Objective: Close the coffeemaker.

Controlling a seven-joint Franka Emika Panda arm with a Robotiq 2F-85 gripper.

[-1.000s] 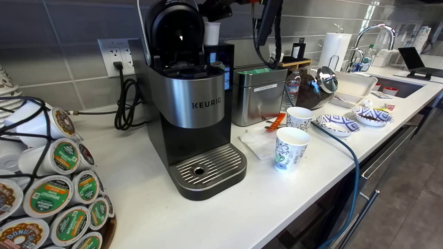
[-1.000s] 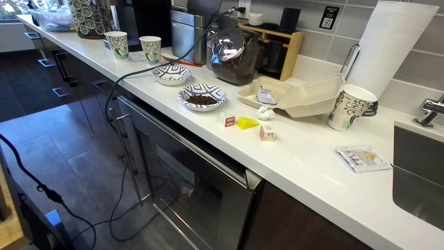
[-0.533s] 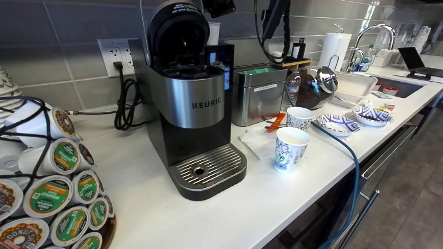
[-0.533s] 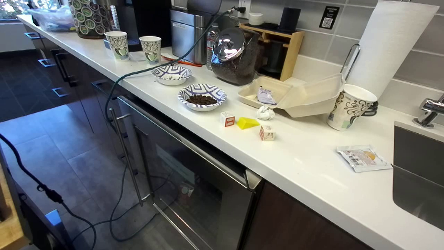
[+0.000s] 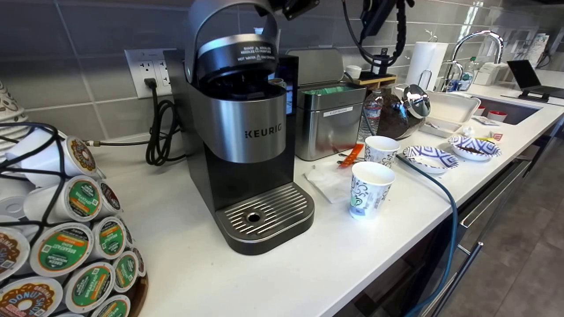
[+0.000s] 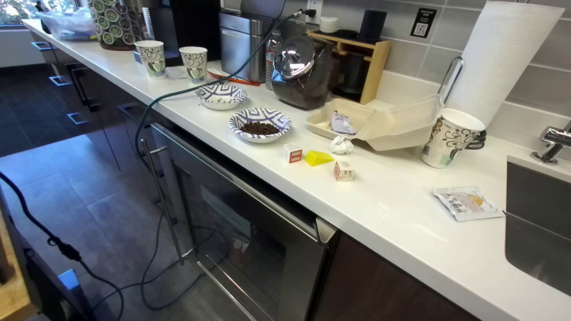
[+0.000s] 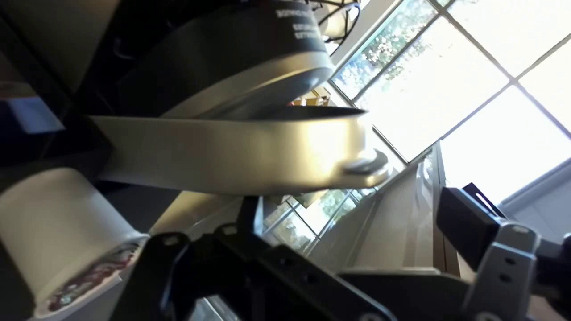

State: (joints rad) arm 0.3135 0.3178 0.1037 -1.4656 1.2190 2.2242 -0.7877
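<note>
The coffeemaker [image 5: 246, 127] is a large black and silver Keurig on the counter. Its black lid [image 5: 235, 59] is partly lowered, with a dark gap between it and the body. The silver handle [image 5: 194, 33] stands arched above the lid. In the wrist view the handle [image 7: 223, 154] crosses the middle, blurred, below the lid [image 7: 227, 53]. My gripper [image 7: 357, 209] is open with nothing between its fingers. One fingertip is at the handle's lower edge; I cannot tell whether they touch. In an exterior view the gripper is mostly cut off at the top edge, behind the handle.
A rack of coffee pods [image 5: 70, 237] stands beside the coffeemaker. Paper cups [image 5: 370, 193], a steel bin [image 5: 328, 127] and a water bottle [image 5: 373, 110] stand on its far side. A blue-green cable [image 5: 440, 189] crosses the counter edge. A white cup [image 7: 67, 232] shows near the gripper.
The lid has swung from upright to tilted forward and down, and the handle has come forward with it. The arm has moved to the right in an exterior view.
</note>
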